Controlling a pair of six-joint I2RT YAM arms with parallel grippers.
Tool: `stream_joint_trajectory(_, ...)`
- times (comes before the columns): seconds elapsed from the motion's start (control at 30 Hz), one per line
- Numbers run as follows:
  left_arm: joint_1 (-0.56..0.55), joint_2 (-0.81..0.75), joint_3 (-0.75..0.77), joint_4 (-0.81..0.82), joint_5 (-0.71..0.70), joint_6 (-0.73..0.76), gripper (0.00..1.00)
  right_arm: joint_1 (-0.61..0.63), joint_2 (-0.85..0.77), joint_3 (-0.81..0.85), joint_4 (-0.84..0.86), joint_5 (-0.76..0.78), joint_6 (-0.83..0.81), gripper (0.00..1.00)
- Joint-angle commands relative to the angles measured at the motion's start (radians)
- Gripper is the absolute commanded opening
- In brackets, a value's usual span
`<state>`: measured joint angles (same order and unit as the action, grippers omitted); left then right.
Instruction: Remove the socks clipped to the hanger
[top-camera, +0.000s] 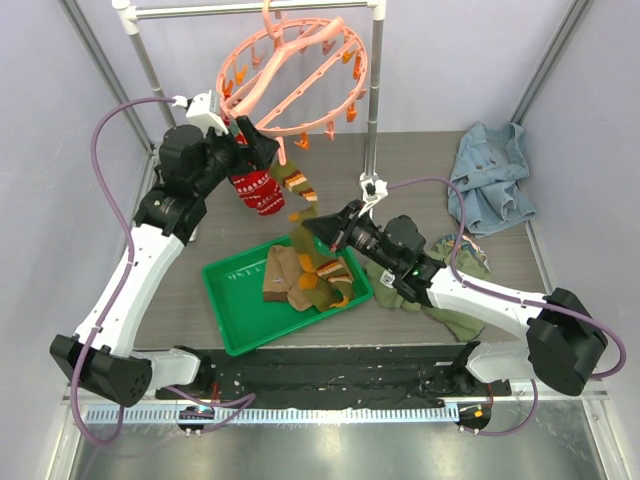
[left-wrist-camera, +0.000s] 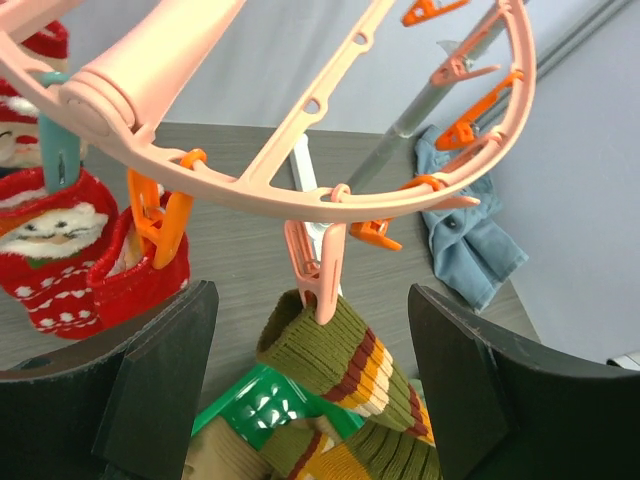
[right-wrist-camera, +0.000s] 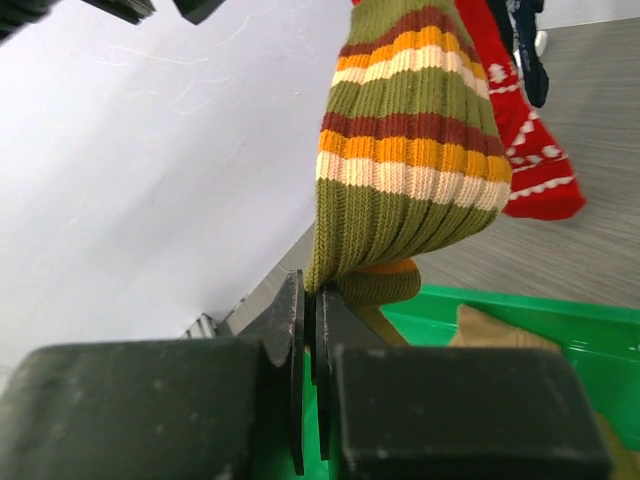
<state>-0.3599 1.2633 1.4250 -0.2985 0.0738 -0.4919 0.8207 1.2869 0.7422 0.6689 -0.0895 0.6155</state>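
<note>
The salmon-pink round hanger (top-camera: 300, 80) hangs from the rack. An olive striped sock (top-camera: 297, 185) is clipped to it by a pink peg (left-wrist-camera: 318, 270), and a red Christmas sock (top-camera: 258, 190) hangs beside it. My left gripper (top-camera: 243, 150) is open; in the left wrist view (left-wrist-camera: 315, 390) its fingers stand either side of the olive sock's cuff (left-wrist-camera: 340, 360), not touching it. My right gripper (top-camera: 325, 232) is shut on that sock's lower end (right-wrist-camera: 410, 150), just above the tray. A dark navy sock (right-wrist-camera: 530, 50) hangs behind the red one (right-wrist-camera: 520, 140).
A green tray (top-camera: 230, 290) below holds several olive-brown socks. The white pole rack's upright (top-camera: 375, 100) stands behind the hanger. A blue denim garment (top-camera: 490, 175) lies at the back right. An olive-green shirt (top-camera: 455, 320) lies under my right arm.
</note>
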Motion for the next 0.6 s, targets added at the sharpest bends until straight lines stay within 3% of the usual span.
stream_joint_trajectory(0.0, 0.016, -0.007, -0.003, 0.097, 0.152, -0.01, 0.81, -0.009, -0.014, 0.0, 0.115, -0.059, 0.087, 0.01)
stream_joint_trajectory(0.3, 0.016, 0.053, -0.024, 0.186, 0.24, -0.027, 0.79, -0.02, -0.004, -0.017, 0.193, -0.118, 0.168, 0.01)
stream_joint_trajectory(0.57, 0.016, 0.102, -0.035, 0.236, 0.238, -0.059, 0.77, -0.019, -0.014, -0.03, 0.201, -0.131, 0.182, 0.01)
